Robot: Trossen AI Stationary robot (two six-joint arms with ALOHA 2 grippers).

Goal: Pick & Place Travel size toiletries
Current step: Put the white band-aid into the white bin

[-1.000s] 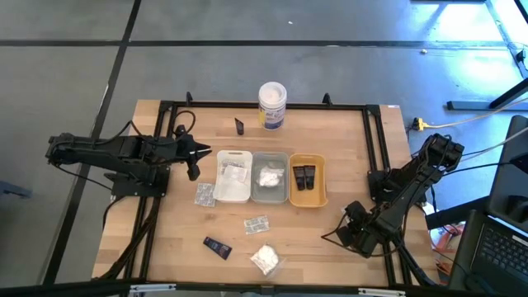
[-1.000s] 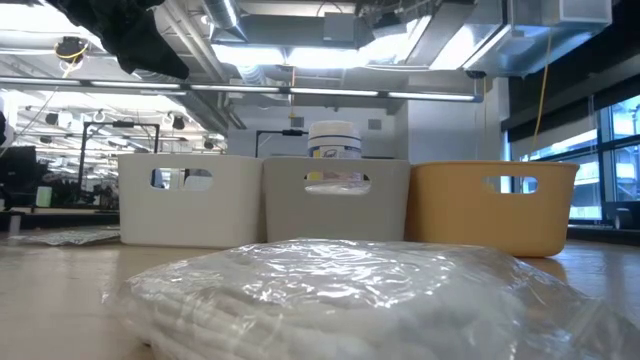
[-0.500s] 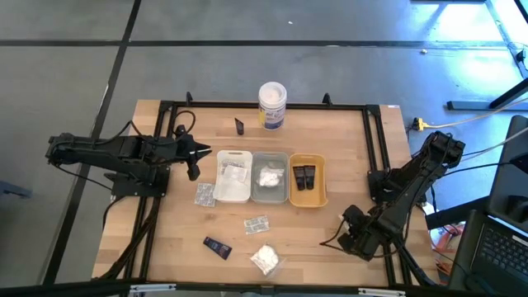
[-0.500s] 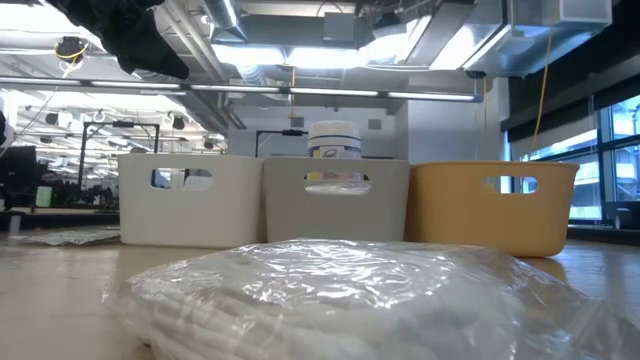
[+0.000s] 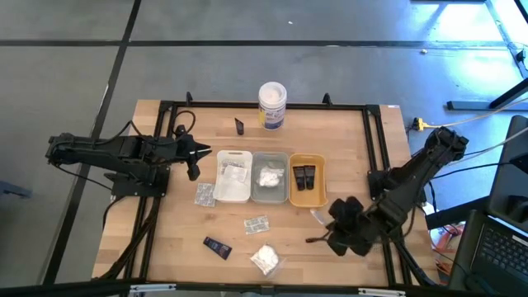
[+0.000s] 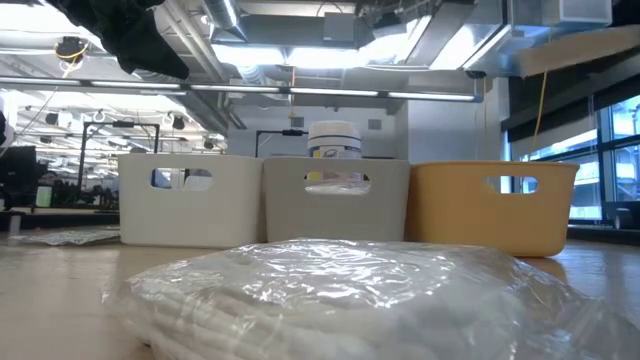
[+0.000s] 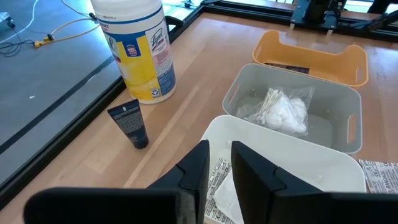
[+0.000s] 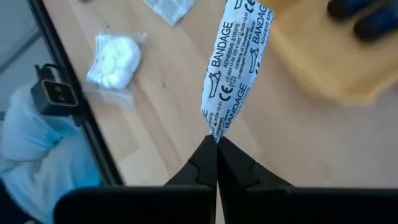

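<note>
My right gripper (image 8: 216, 144) is shut on a white printed bandage sachet (image 8: 235, 65), near the orange tray's near right corner (image 5: 318, 203). The gripper (image 5: 328, 224) and sachet (image 5: 318, 216) show small in the high view. The orange tray (image 5: 307, 180) holds two black tubes. A white bundle (image 5: 270, 176) lies in the grey tray and sachets (image 5: 234, 172) in the white tray. Loose on the wood lie silvery sachets (image 5: 205, 195) (image 5: 256, 223), a dark tube (image 5: 218, 247) and a white bundle (image 5: 265, 259). My left gripper (image 7: 219, 165) waits over the white tray's left edge, slightly open, with nothing between its fingers. My right gripper pinches the sachet's narrow end (image 8: 214, 132) between its two fingertips, slanting down from the table's near right. The sachet sticks out past the fingertips along their line. It is lifted clear of the wood.
A tall white tub (image 5: 272, 105) and an upright black tube (image 5: 239, 125) stand at the far edge. A black frame rail (image 5: 375, 157) runs along the table's right side. Bare wood lies between the trays and the near edge on the right.
My right gripper has risen and gone toward the table's left and the orange tray, rolling as it went. The bandage sachet has come up with it and now shows beyond its tip.
</note>
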